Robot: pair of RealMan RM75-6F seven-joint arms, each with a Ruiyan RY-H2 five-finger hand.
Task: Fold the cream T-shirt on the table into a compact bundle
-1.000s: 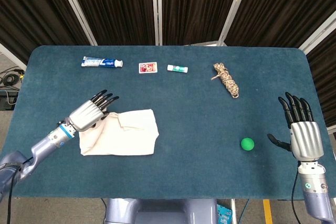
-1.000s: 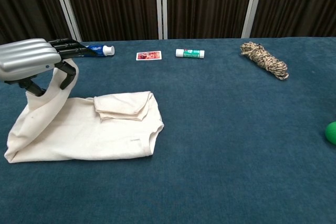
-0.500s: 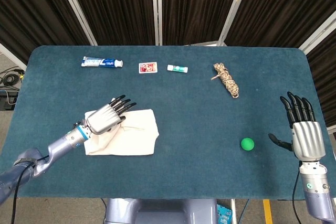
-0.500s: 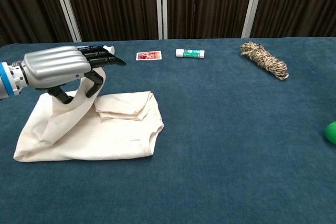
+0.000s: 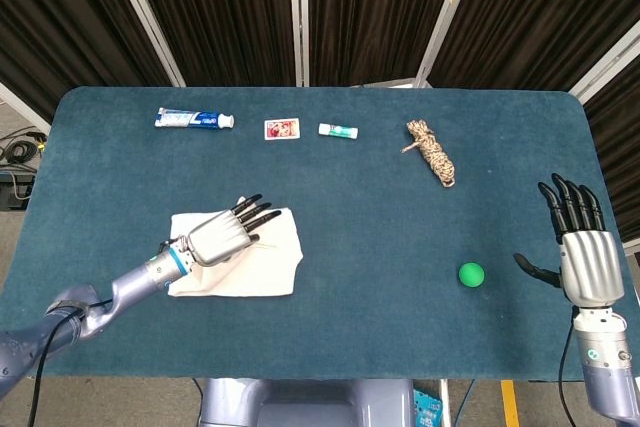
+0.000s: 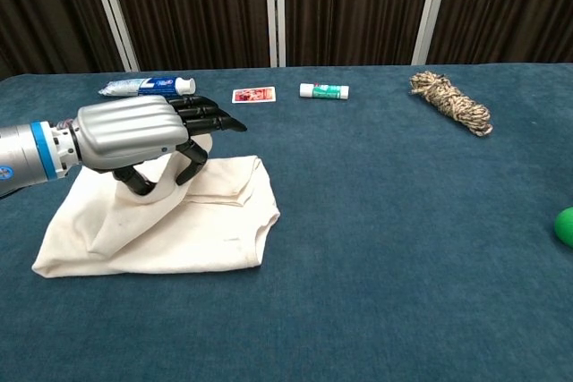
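One layer of the cream cotton T-shirt (image 6: pixel 179 221) hangs lifted from the dark blue felt bench (image 5: pixel 380 247), lower left of the frame, pinched under the left hand (image 6: pixel 134 136) between thumb and curled fingers while the other fingers point out straight. The likely trouble is that thin pinch: if the cloth slips, the raised flap would drop short and leave a loose, uneven fold; dragging too hard could slide the whole shirt instead. Room is generous, with bare felt to the shirt's right and toward the near edge. At lower right the right hand (image 5: pixel 580 257) hovers spread and empty, near the small green ball (image 5: pixel 471 274). The brown-and-white rope bundle (image 5: pixel 431 152), blue-and-white toothpaste tube (image 5: pixel 194 119), green-and-white stick (image 5: pixel 338 130) and small red card (image 5: pixel 281 128) lie well apart along the top.
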